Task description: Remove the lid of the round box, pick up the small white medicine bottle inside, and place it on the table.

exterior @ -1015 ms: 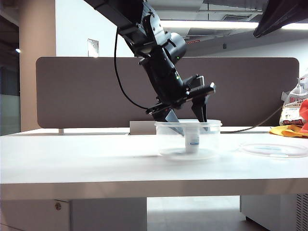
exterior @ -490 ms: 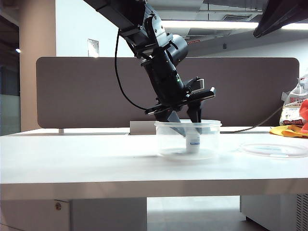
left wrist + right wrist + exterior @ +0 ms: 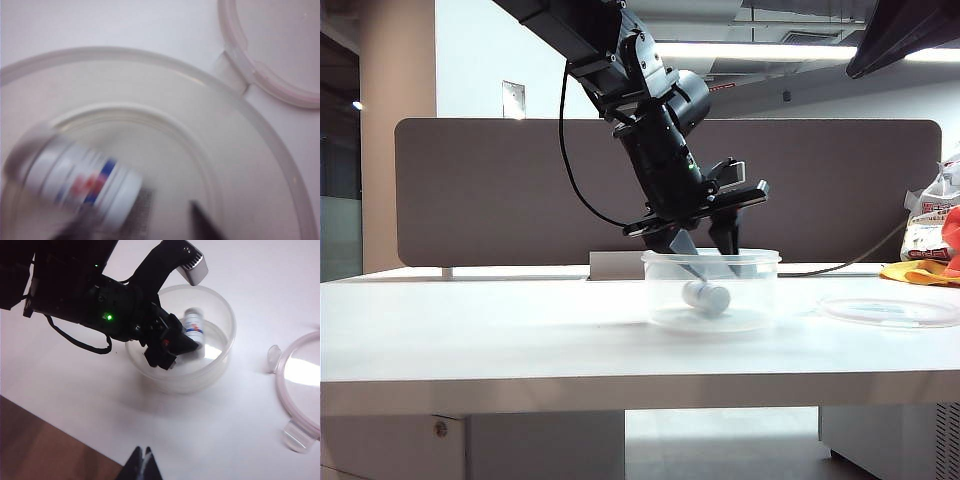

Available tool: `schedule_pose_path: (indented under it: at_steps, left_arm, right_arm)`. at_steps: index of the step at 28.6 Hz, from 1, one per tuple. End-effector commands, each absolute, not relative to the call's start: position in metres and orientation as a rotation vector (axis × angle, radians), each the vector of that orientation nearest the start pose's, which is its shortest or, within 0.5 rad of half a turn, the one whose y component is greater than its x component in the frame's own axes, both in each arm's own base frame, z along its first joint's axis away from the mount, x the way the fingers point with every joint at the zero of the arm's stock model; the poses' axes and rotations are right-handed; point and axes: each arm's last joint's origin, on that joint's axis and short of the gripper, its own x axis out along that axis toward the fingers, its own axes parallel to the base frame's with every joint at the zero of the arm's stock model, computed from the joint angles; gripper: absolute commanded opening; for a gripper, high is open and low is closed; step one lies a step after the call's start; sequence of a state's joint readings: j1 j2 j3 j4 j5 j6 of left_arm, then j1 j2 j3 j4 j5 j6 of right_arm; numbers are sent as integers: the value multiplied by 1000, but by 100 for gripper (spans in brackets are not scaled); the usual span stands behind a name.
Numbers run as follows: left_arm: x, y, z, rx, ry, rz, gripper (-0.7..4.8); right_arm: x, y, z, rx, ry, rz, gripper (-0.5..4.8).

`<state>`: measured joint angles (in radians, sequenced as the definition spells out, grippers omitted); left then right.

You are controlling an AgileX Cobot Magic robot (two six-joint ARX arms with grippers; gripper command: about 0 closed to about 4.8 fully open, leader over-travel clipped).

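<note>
White plastic on clear plastic: the small white medicine bottle [image 3: 705, 297] lies on its side on the floor of the round box [image 3: 711, 257], tipped over rather than standing. The left gripper [image 3: 706, 262] reaches down at a slant through the open mouth of the box. Its two dark fingers are spread apart just above the bottle and are not clamped on it. I cannot tell whether one finger brushes the cap end.

The left wrist view adds detail that the exterior view lacks. There the bottle [image 3: 80, 180] is a blurred cylinder with blue and reddish label marks, lying across the ringed base of the box, and one dark fingertip [image 3: 200, 222] shows a little apart from it. The same view shows the lid's pull tab only seeming to touch the thick rim of the box.

From the side, the lid [image 3: 890, 312] is only a thin frosted disc lying flat on the table [image 3: 500, 330], to the right of the box. The right wrist view shows its raised rim and both tabs. It also shows the right gripper [image 3: 142, 462], high above the table's near edge and well apart from the box, with its tips pressed together on nothing. A grey-brown divider panel [image 3: 500, 190] backs the smooth white desk top.
</note>
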<state>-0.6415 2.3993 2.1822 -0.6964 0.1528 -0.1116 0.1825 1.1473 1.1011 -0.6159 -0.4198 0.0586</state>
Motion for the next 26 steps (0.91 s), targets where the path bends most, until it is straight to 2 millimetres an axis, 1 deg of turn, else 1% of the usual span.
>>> schedule_pose_path:
  at_steps: [1, 10, 26]
  left_arm:
    - [419, -320, 216, 126, 914, -696, 287]
    - [420, -319, 216, 145, 904, -655, 287]
    - [417, -314, 211, 191, 961, -580, 287]
  right_arm:
    - [227, 54, 338, 130, 664, 568, -6]
    - [227, 54, 338, 130, 669, 568, -6]
    - [226, 54, 337, 133, 684, 567, -6]
